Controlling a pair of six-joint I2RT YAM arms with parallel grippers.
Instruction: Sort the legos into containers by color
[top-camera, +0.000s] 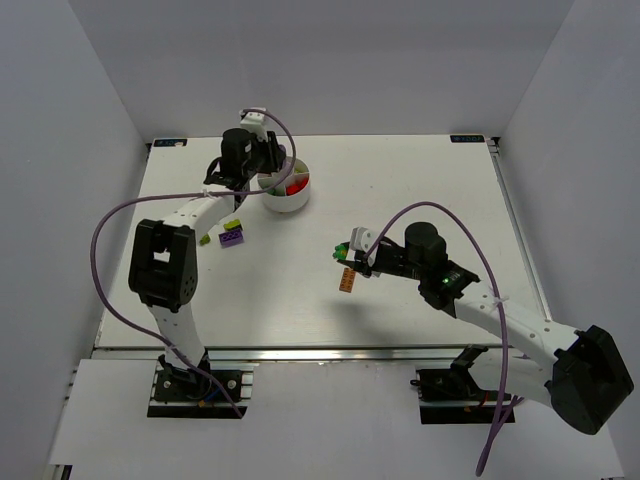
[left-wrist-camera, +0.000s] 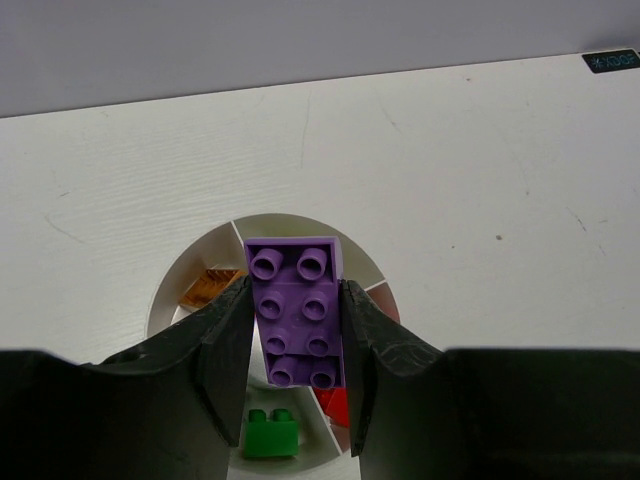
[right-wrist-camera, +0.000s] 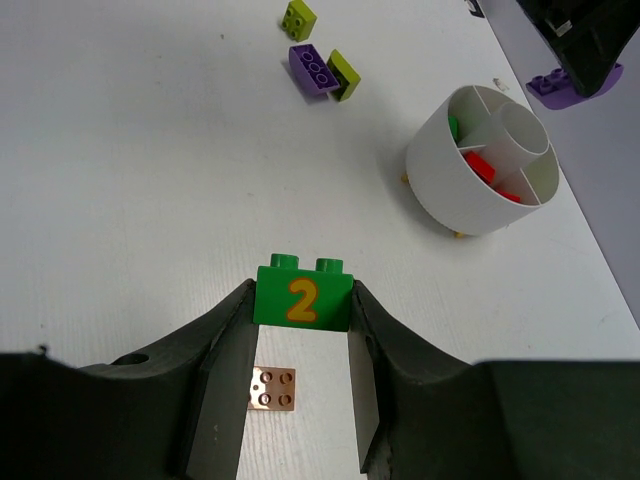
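The flat white table filled most of the top view. The round white plastic dish, a centre well ringed by wedge compartments, sat toward its upper left.

The left gripper hung over that dish, its fingers partly closed, pinching a long purple eight-stud brick by its long sides, studs toward the wrist camera. In separate wedges under it lay a green brick, a red brick and an orange brick.

The right gripper, right of centre in the top view and well apart from the dish, was closed partway on a green two-stud brick with a yellow "2", lifted clear of the table. A flat orange eight-stud brick lay on the table beneath it.

Near the dish, loose on the table, lay a second purple brick touching a lime-yellow brick, with another lime-yellow brick just beside them.
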